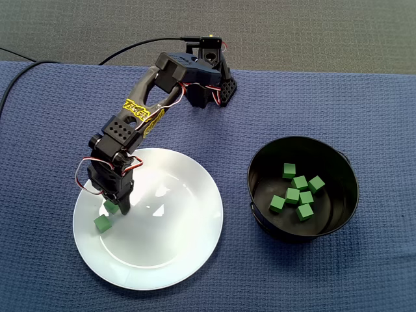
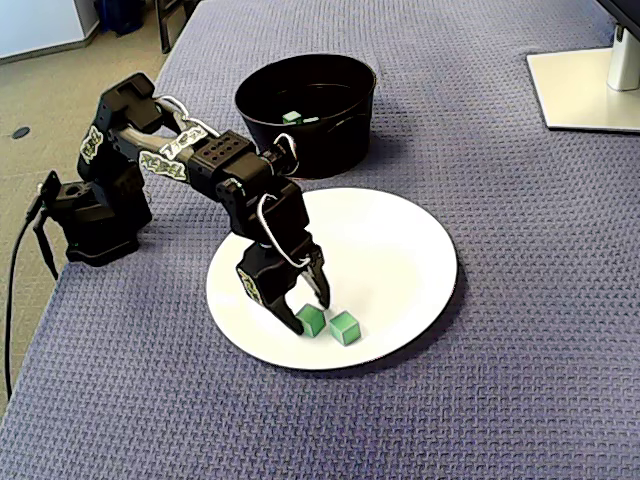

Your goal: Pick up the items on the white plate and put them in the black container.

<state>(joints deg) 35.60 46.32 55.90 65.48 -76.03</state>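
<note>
Looking down in a fixed view, we see the gripper (image 1: 118, 204) low over the left part of the white plate (image 1: 170, 242). The first cube (image 1: 110, 207) is partly hidden under its fingers, and the second cube (image 1: 102, 223) lies just beside it, nearer the rim. The black container (image 1: 259, 170) stands well apart to the right in this view and holds seven green cubes (image 1: 299, 182). From here we cannot tell how the jaws stand.

In a fixed view from the side, the gripper (image 2: 306, 308) points down at the plate (image 2: 392, 250) with its jaws apart. The first cube (image 2: 311, 321) sits between the fingertips or just ahead of them, but we cannot tell whether they touch it. The second cube (image 2: 345, 327) rests free beside it, and the container (image 2: 332, 142) stands behind the plate.

We judge this to be the grasp of the next-to-last cube. The next move calls for closing squarely on the first cube without nudging the second, then lifting clear and carrying it over the container's rim.
</note>
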